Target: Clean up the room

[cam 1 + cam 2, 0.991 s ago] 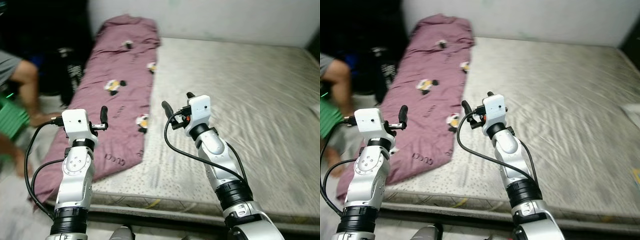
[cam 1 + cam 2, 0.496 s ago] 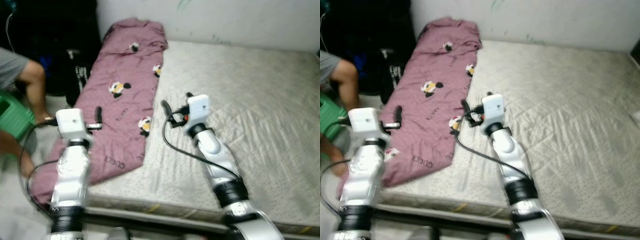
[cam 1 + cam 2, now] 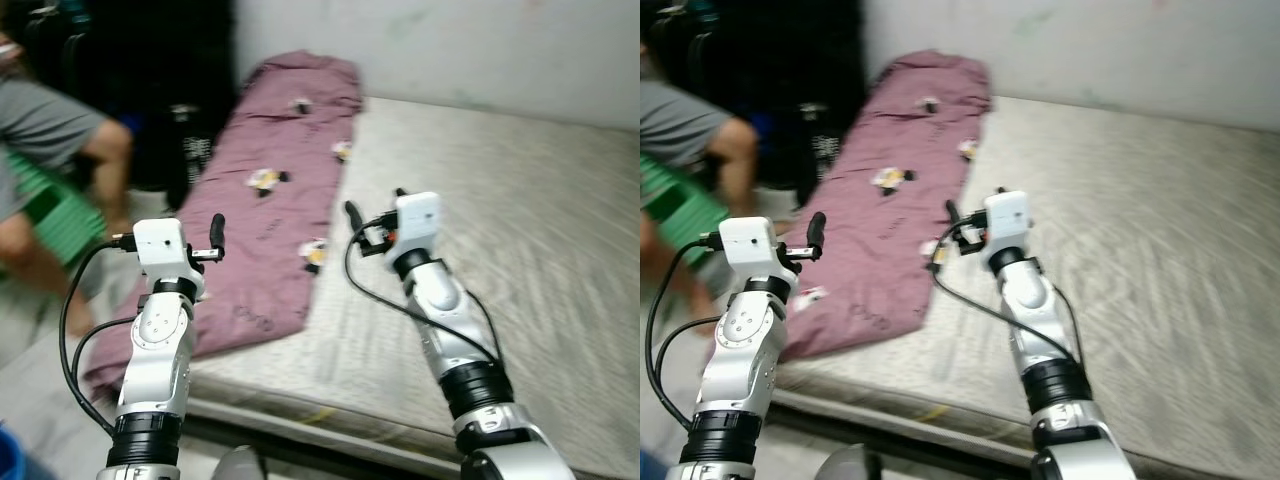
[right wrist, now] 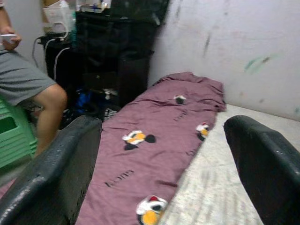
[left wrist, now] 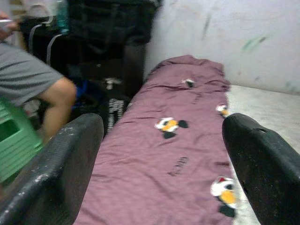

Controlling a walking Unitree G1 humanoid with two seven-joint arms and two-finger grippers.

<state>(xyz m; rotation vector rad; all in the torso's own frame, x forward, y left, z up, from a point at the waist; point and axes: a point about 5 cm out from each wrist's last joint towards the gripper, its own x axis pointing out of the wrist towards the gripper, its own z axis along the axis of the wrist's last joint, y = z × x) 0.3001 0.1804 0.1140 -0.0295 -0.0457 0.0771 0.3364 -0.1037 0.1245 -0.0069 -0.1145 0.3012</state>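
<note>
A long maroon blanket (image 3: pixel 275 215) printed with cartoon figures lies along the left side of a bare grey mattress (image 3: pixel 530 230), and its near end hangs over the mattress edge. My left gripper (image 3: pixel 205 232) is raised in front of the blanket's near end, open and holding nothing. My right gripper (image 3: pixel 376 206) is held up over the mattress just right of the blanket, also open and holding nothing. In the left wrist view the blanket (image 5: pixel 178 154) stretches away between the two black fingers (image 5: pixel 70 154). The right wrist view looks over the blanket (image 4: pixel 154 140) the same way.
A person (image 3: pixel 70 130) in grey shorts sits on a green stool (image 3: pixel 50 200) left of the bed. Dark bags and furniture (image 3: pixel 175 90) stand behind, against a white wall (image 3: pixel 480 40). A blue object (image 3: pixel 8 462) sits on the floor at the near left.
The whole picture has shifted right, so the camera has turned left; more of the person and stool shows. Both arms keep the same raised, open pose.
</note>
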